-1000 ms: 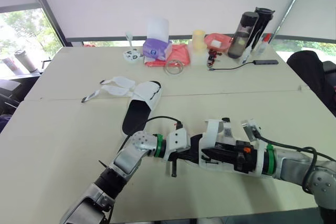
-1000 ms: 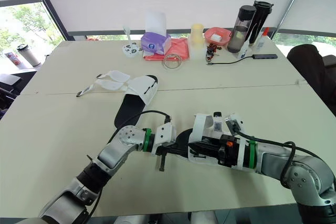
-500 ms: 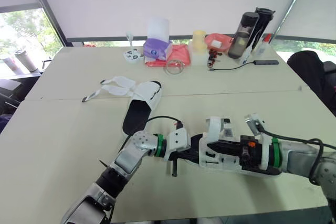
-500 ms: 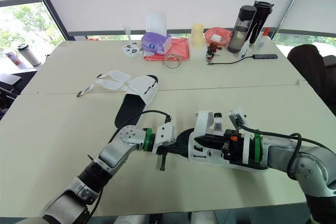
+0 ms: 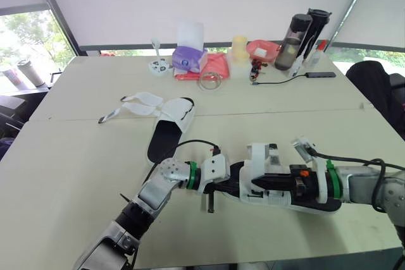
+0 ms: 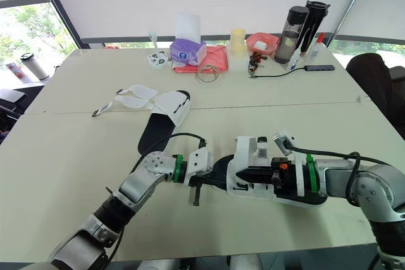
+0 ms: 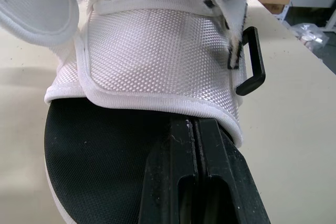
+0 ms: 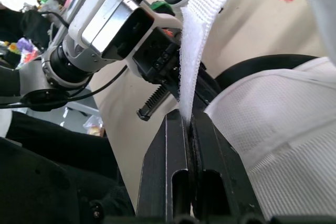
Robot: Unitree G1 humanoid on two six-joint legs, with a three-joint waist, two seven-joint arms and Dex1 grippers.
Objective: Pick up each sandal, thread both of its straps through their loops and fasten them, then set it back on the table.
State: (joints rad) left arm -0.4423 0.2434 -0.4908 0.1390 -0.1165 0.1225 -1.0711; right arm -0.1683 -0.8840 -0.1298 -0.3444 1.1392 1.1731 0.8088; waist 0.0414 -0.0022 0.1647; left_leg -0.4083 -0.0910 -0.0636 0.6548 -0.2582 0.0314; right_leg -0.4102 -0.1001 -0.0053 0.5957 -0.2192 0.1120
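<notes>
Close to the front edge of the table (image 5: pixel 69 162), the two grippers meet on one sandal (image 5: pixel 256 156). The left gripper (image 7: pixel 193 125) has its fingers pressed together on the rim of the black footbed (image 7: pixel 100 150), just below the white mesh upper (image 7: pixel 157 51). The right gripper (image 8: pixel 187 116) comes in from the opposite side and pinches a white strap (image 8: pixel 202 35) between its fingertips, with the strap standing up out of the grip. A black loop (image 7: pixel 252 61) hangs at the side of the upper. The sandal sits low over the tabletop. Whether its sole actually touches the surface, I can't tell from here.

The second sandal (image 5: pixel 169 124) lies flat farther back and to the left, well apart from the grippers. Its open straps (image 5: pixel 142 100) are spread out on the table to its left.

Along the far side of the table is a cluster of odds and ends. There is a purple tissue box (image 5: pixel 188 57), a pink cloth (image 5: pixel 216 66) beside it and a roll of clear tape (image 5: pixel 209 81) just in front. Farther along are a yellow cup (image 5: pixel 239 47), a pink bowl (image 5: pixel 262 49), two dark bottles (image 5: pixel 293 38) and a black cable (image 5: pixel 278 80).
</notes>
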